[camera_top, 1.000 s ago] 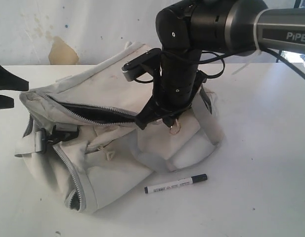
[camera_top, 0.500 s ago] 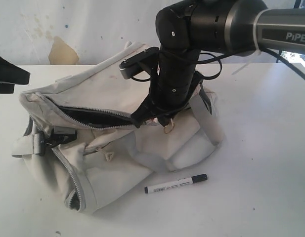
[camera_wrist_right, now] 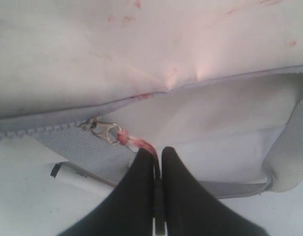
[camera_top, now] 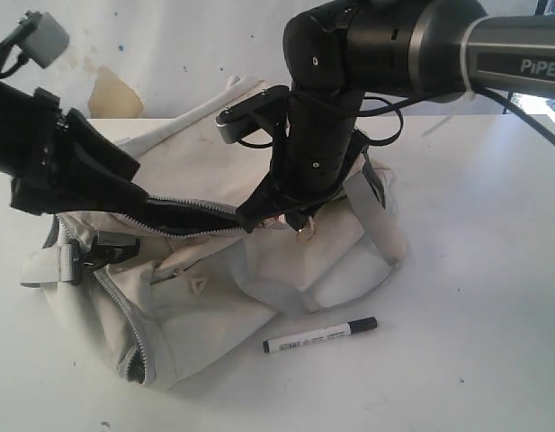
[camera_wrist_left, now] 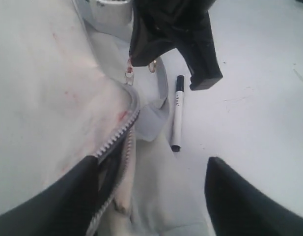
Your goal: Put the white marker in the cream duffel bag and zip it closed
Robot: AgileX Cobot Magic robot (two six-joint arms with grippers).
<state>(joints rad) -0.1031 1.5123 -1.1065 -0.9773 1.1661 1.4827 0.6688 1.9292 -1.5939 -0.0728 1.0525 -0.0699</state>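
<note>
The cream duffel bag (camera_top: 192, 153) lies on the white table, its top zipper (camera_wrist_left: 117, 137) partly undone with dark lining showing. The white marker (camera_top: 320, 335) rests on the table just in front of the bag, outside it, and shows too in the left wrist view (camera_wrist_left: 177, 115). My right gripper (camera_top: 273, 216) hangs over the bag's middle, shut on the pink pull cord (camera_wrist_right: 136, 141) of the zipper slider (camera_wrist_right: 104, 131). My left gripper (camera_wrist_left: 151, 196) stands open over the bag's left end. One of its fingers (camera_wrist_left: 63, 206) is at the zipper slit.
A pale webbing strap (camera_top: 371, 211) loops over the bag's right end. A black clip (camera_top: 111, 247) sits on the bag's left front. The stained wall (camera_top: 115, 90) stands behind the table.
My left arm has swung in from the left edge and now covers the bag's left end at the zipper opening. The right gripper holds its place; the marker has not moved.
</note>
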